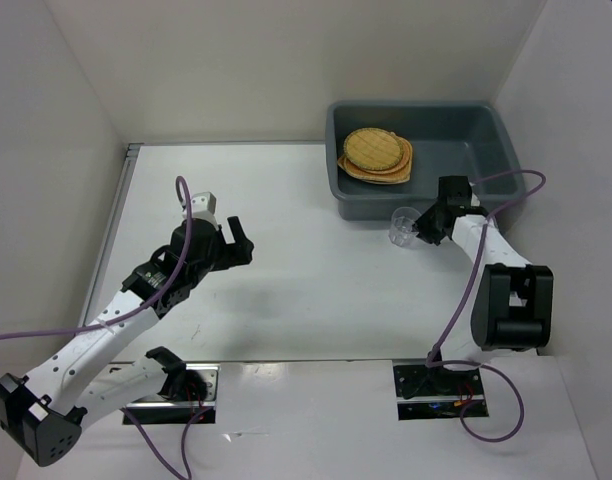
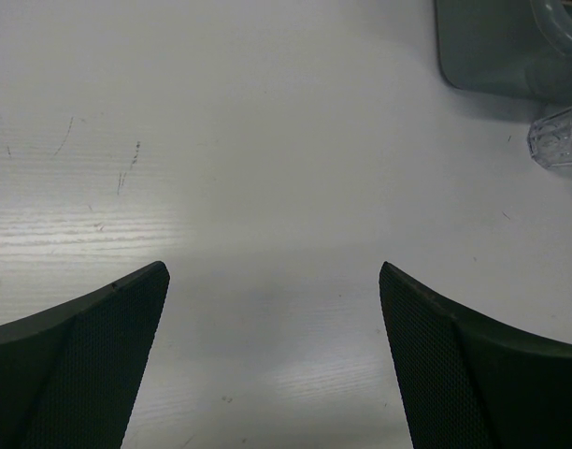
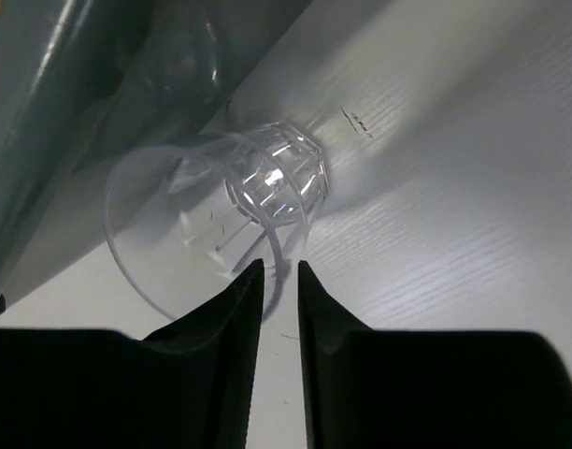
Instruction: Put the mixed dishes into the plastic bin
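While the woven orange-tan plates [image 1: 376, 155] are lying stacked inside the large grey-blue plastic bin [image 1: 456, 145], the right gripper [image 3: 278, 269] is pinching the small clear glass cup [image 3: 272, 182] by its thin rim, just beside the bin's front wall. The cup is looking light, rigid, slippery and breakable. The left gripper [image 2: 274, 271] is hanging wide open, empty.

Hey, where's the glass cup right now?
In the top view, the clear glass cup is on the right, just outside the plastic bin at its near wall, its rim pinched in the right gripper.
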### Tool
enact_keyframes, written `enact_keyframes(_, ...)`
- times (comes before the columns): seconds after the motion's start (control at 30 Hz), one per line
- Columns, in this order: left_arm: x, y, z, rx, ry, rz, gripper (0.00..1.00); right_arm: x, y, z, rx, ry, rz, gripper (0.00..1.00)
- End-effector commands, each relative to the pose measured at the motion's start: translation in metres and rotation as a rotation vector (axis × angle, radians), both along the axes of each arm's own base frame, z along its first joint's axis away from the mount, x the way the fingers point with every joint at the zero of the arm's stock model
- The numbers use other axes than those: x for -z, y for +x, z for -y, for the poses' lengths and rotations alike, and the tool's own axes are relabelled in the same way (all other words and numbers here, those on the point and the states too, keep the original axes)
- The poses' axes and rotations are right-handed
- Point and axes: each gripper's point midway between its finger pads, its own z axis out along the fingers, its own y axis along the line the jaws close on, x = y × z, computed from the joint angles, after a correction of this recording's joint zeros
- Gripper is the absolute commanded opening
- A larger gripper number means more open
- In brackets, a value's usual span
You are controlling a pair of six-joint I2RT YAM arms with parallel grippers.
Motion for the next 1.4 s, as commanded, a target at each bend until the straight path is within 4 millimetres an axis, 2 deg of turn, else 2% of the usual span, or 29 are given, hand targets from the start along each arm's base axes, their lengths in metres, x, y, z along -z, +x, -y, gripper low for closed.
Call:
enact_keyframes(0.0, -0.009, 0.004, -0.002, -0.035, -0.041, 0.033, 1.0, -0.007, 0.02, 0.003, -0.006, -0.032, 0.051, 0.24)
enact_keyframes(0.07, -0.009, 0.004, -0.002, -0.035, -0.041, 0.033, 1.0, -0.007, 0.02, 0.003, -0.006, -0.032, 0.051, 0.13)
enact_keyframes(0.17, -0.006, 0.004, 0.001, -0.031, -0.052, 0.029, 1.0, -0.007, 0.019, 0.003, -0.013, -0.037, 0.051, 0.06)
enact_keyframes(0.2, -0.002, 0.003, 0.0, -0.031, -0.047, 0.021, 1.0, -0.006, 0.016, 0.004, -0.021, -0.042, 0.038, 0.0)
enact_keyframes(0.33, -0.004, 0.004, 0.001, -0.036, -0.06, 0.027, 1.0, -0.015, -0.003, -0.007, -0.058, -0.038, 0.008, 0.0)
enact_keyframes(0.37, 0.0, 0.003, 0.0, -0.036, -0.055, 0.02, 1.0, -0.032, -0.008, -0.012, -0.074, -0.016, 0.044, 0.0)
enact_keyframes(0.43, -0.002, 0.005, 0.002, -0.04, -0.068, 0.026, 1.0, -0.05, -0.022, -0.026, -0.128, 0.0, 0.066, 0.0)
enact_keyframes(0.47, -0.002, 0.005, 0.002, -0.04, -0.068, 0.026, 1.0, -0.072, -0.036, -0.033, -0.152, 0.03, 0.098, 0.0)
enact_keyframes(0.53, 0.002, 0.004, -0.001, -0.05, -0.058, 0.021, 1.0, -0.098, -0.048, -0.042, -0.182, 0.051, 0.142, 0.0)
enact_keyframes(0.57, 0.002, 0.004, 0.0, -0.054, -0.066, 0.019, 1.0, -0.125, -0.054, -0.044, -0.193, 0.058, 0.198, 0.0)
enact_keyframes(0.63, 0.002, 0.004, 0.0, -0.054, -0.066, 0.019, 1.0, -0.151, -0.052, -0.044, -0.201, 0.048, 0.25, 0.0)
enact_keyframes(0.67, 0.0, 0.006, 0.0, -0.054, -0.071, 0.027, 1.0, -0.182, -0.044, -0.042, -0.207, 0.026, 0.317, 0.0)
enact_keyframes(0.73, 0.0, 0.005, 0.002, -0.046, -0.075, 0.024, 1.0, -0.199, -0.023, -0.035, -0.196, 0.001, 0.34, 0.0)
enact_keyframes(0.77, 0.0, 0.005, 0.002, -0.046, -0.075, 0.024, 1.0, -0.228, -0.008, -0.028, -0.179, -0.029, 0.407, 0.0)
enact_keyframes(0.8, 0.0, 0.005, 0.002, -0.046, -0.075, 0.024, 1.0, -0.235, 0.005, -0.019, -0.151, -0.046, 0.422, 0.0)
enact_keyframes(0.83, 0.0, 0.005, 0.002, -0.046, -0.075, 0.024, 1.0, -0.241, 0.028, -0.011, -0.138, -0.064, 0.421, 0.0)
enact_keyframes(0.9, 0.0, 0.005, 0.002, -0.046, -0.075, 0.024, 1.0, -0.245, 0.052, 0.001, -0.115, -0.088, 0.426, 0.0)
enact_keyframes(0.93, 0.001, 0.003, 0.001, -0.046, -0.075, 0.024, 1.0, -0.229, 0.07, 0.014, -0.081, -0.105, 0.383, 0.0)
enact_keyframes(0.97, -0.002, 0.003, 0.0, -0.046, -0.081, 0.033, 1.0, -0.243, 0.082, 0.021, -0.06, -0.121, 0.42, 0.0)
enact_keyframes(1.0, -0.002, 0.003, -0.001, -0.054, -0.077, 0.036, 1.0, -0.241, 0.09, 0.032, -0.034, -0.131, 0.412, 0.0)
enact_keyframes(1.03, 0.0, 0.002, -0.002, -0.054, -0.072, 0.029, 1.0, -0.247, 0.099, 0.04, -0.028, -0.143, 0.425, 0.0)
enact_keyframes(1.07, 0.0, 0.003, -0.004, -0.072, -0.073, 0.031, 1.0, -0.229, 0.112, 0.05, -0.005, -0.154, 0.384, 0.0)
enact_keyframes(1.13, 0.006, 0.004, -0.006, -0.08, -0.054, 0.012, 1.0, -0.224, 0.123, 0.067, 0.024, -0.171, 0.373, 0.0)
enact_keyframes(1.17, 0.012, 0.003, -0.006, -0.081, -0.041, -0.008, 1.0, -0.207, 0.132, 0.075, 0.038, -0.174, 0.338, 0.0)
enact_keyframes(1.23, 0.024, 0.004, -0.006, -0.081, -0.016, -0.046, 1.0, -0.203, 0.142, 0.089, 0.055, -0.193, 0.334, 0.0)
enact_keyframes(1.27, 0.032, 0.005, -0.005, -0.077, 0.016, -0.08, 1.0, -0.196, 0.146, 0.092, 0.055, -0.209, 0.319, 0.0)
enact_keyframes(1.3, 0.033, 0.008, -0.003, -0.077, 0.02, -0.087, 1.0, -0.179, 0.153, 0.099, 0.072, -0.224, 0.283, 0.0)
enact_keyframes(1.37, 0.045, 0.008, 0.001, -0.055, 0.041, -0.125, 1.0, -0.173, 0.161, 0.11, 0.083, -0.252, 0.27, 0.0)
